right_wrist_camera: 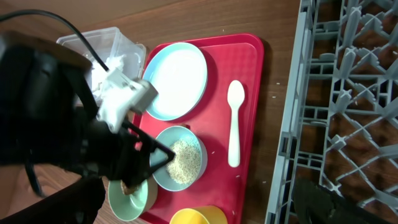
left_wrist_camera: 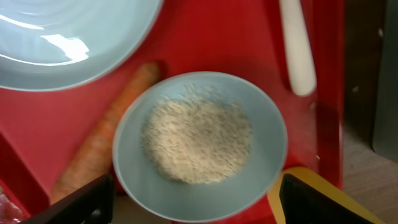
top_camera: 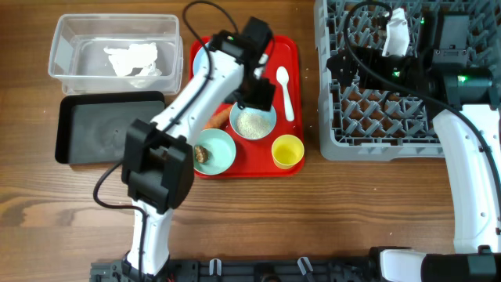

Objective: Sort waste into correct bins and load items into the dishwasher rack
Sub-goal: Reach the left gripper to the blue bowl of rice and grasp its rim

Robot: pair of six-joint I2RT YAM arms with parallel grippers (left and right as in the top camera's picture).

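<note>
Wood-grain tabletop (top_camera: 258, 219) seen from above, with two robot arms working over it.

At far left, a clear tub (top_camera: 66, 74) holds a crumpled white napkin (top_camera: 133, 59). Just in front of it lies a shallow black tray (top_camera: 102, 133), with nothing in it that I can see.

In the middle, a red tray (top_camera: 291, 55) carries the dishes. These are a light-blue plate (right_wrist_camera: 177, 73) at the back, a bowl (left_wrist_camera: 267, 124) of loose white rice (left_wrist_camera: 196, 140), and a second bowl (top_camera: 223, 153) holding a small brown lump (top_camera: 202, 153). A carrot (left_wrist_camera: 102, 140) lies against the rice bowl's left rim. A yellow cup (top_camera: 287, 150) sits at the front right and a white spoon (top_camera: 286, 90) along the right side.

The left gripper (top_camera: 257, 95) hovers directly over the rice bowl. Its fingers are spread wide on either side of the bowl and grasp nothing.

At right is the grey dishwasher rack (top_camera: 337, 141), with no dishes loaded. The right gripper (top_camera: 348, 66) hangs over its left side, fully released and empty.

The waste-sorting step looks to be under way, with the rice bowl as the likely target. The next move would mean lowering onto the bowl's rim, clear of the carrot, and gripping firmly enough to carry it level to a bin.

No brands, labels or writing can be read.
</note>
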